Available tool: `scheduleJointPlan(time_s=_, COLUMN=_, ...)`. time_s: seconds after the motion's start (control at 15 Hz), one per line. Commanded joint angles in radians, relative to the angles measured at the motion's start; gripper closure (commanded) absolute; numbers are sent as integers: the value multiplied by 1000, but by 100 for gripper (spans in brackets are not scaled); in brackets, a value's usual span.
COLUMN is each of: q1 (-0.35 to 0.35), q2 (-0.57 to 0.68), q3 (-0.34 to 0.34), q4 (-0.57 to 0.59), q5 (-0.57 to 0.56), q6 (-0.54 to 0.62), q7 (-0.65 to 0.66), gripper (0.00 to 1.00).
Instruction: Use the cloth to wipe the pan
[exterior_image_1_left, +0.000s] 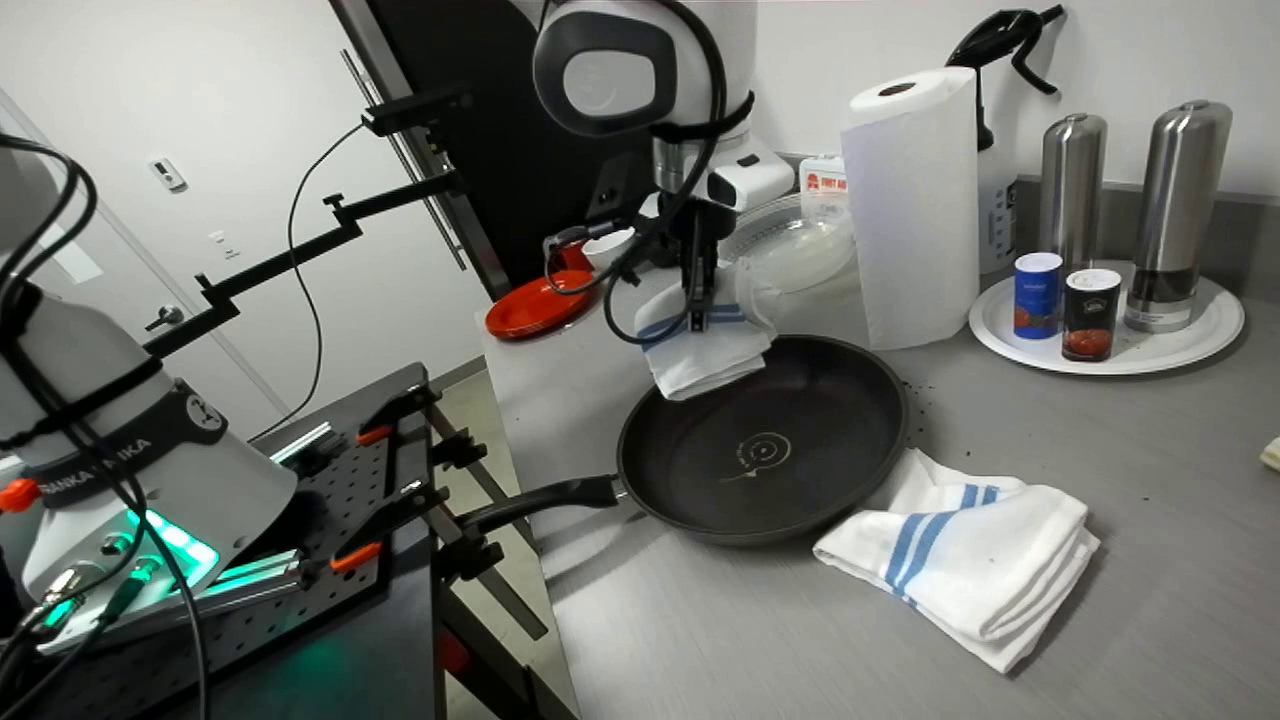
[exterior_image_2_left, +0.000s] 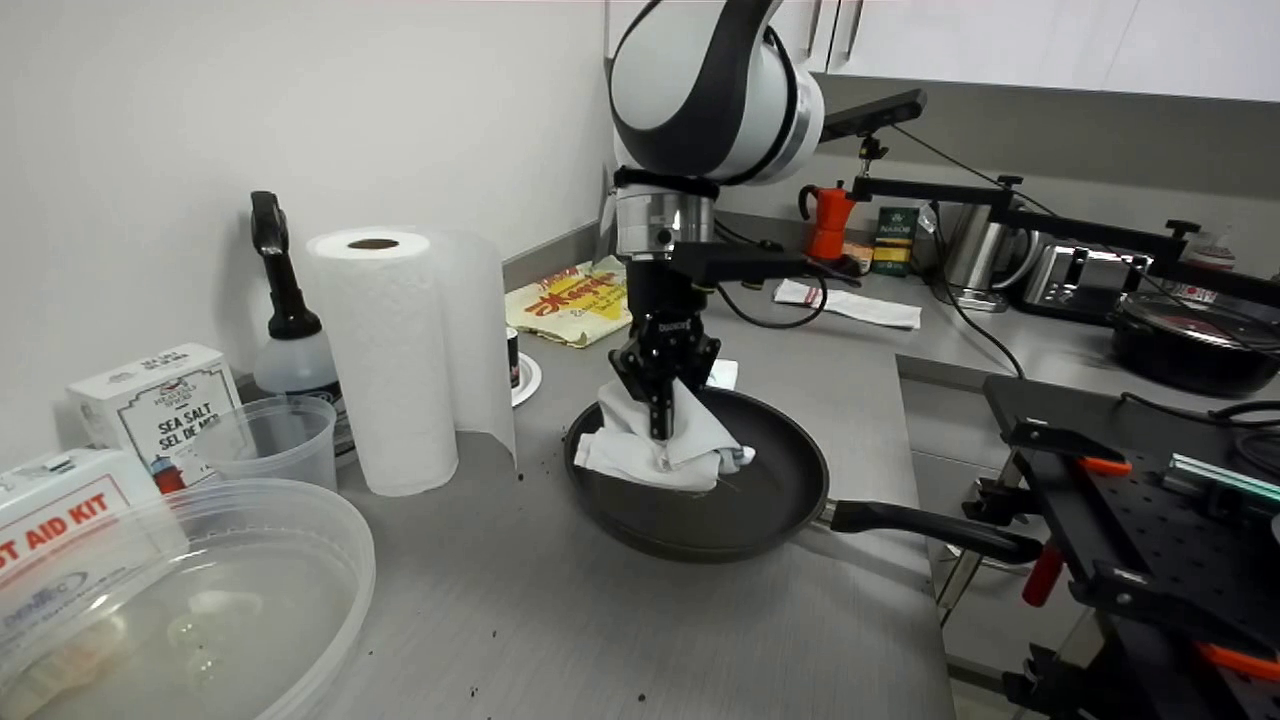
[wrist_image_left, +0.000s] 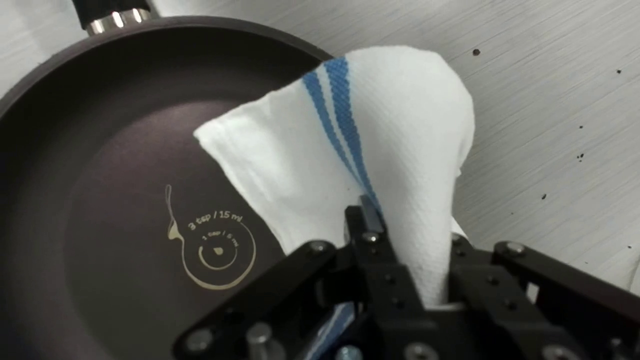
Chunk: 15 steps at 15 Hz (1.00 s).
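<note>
White fabric with blue stripes: the towel (exterior_image_1_left: 965, 570) lies nearest in an exterior view, folded on the counter (exterior_image_1_left: 700, 640), close to the pan (exterior_image_1_left: 765, 445); whether the two touch is not clear. Treat it as a spare.

Beyond it, the pan sits flat, its handle (exterior_image_1_left: 545, 500) reaching past the counter edge, unheld. The interior is dark, smooth and probably slick, so fabric should glide; the pan itself may slide or turn under side load.

At the far rim, the cloth (exterior_image_1_left: 705, 368) hangs from the gripper (exterior_image_1_left: 698, 318), whose jaws are clenched on its folded layers at the stripes. In the wrist view, a corner of it lies over the pan's interior, while the rest extends past the rim, above the counter. Contact with the base cannot be confirmed. Expect the cloth to be light, soft and limp: likely to trail and bunch, not fragile. Grip through all layers, near the middle, leaving a short skirt below the fingertips (exterior_image_2_left: 661, 422) as the wiping face. Pressed too low, bare fingertips could scratch the pan.

Farther back stand the roll (exterior_image_1_left: 912, 215) and, on a plate (exterior_image_1_left: 1170, 352), two mills (exterior_image_1_left: 1182, 200) and two cans (exterior_image_1_left: 1037, 295).
</note>
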Motion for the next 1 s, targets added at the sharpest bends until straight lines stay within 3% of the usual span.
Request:
scheduleJointPlan(time_s=0.0, q1=-9, q2=37, q3=-1, q4=-1, q5=9, q6=39, q7=-11, gripper=96)
scheduleJointPlan(time_s=0.93, q1=0, q2=104, q3=26, q4=-8, q5=13, q6=100, q7=9, gripper=96)
